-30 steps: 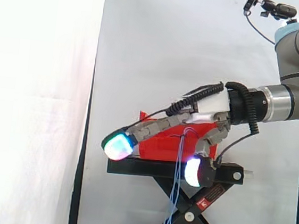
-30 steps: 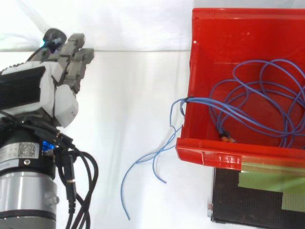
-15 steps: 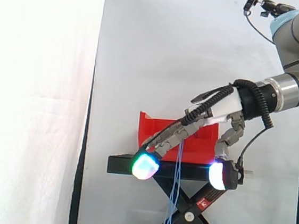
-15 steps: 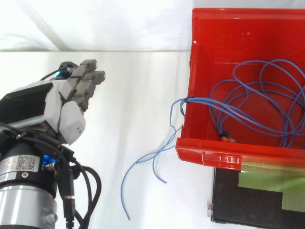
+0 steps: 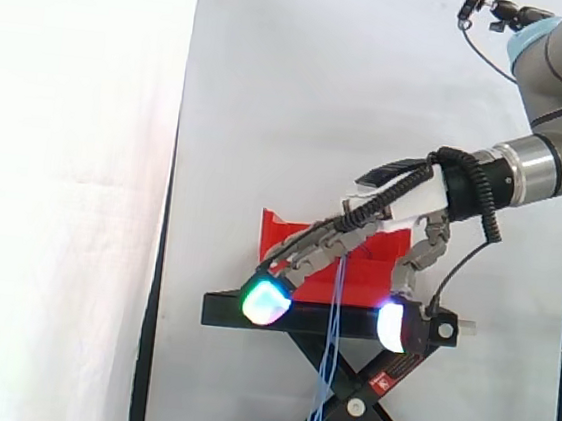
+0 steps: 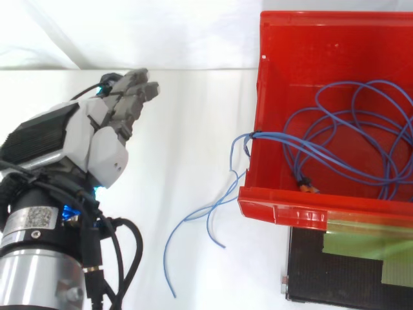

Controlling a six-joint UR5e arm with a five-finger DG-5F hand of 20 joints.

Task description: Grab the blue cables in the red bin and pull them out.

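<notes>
In the side view the arm reaches in from the right and the hand (image 5: 403, 198) slopes down to the left in front of the red bin (image 5: 281, 233), which sits on a black stand (image 5: 235, 312) before the white curtain. Its fingers are stretched out nearly straight, ending in a green and cyan fingertip (image 5: 264, 301) level with the stand's top, while the thumb hangs apart from them with its white pad (image 5: 393, 326) lower on the right; nothing is held between them. The blue cables (image 5: 324, 376) drop from the bin's front past the stand's crossed legs, in line with the gap between fingers and thumb. In the top view the hand (image 6: 97, 142) lies at the left, palm body white, fingers (image 6: 132, 100) pointing up and right, spread loosely and empty, well apart from the bin (image 6: 277, 206). Most of the cables (image 6: 271, 135) lie looped inside the bin; some pass over its left wall and trail outside it, towards the lower left. A small orange connector (image 6: 307, 186) rests inside, near the bin's front wall.
</notes>
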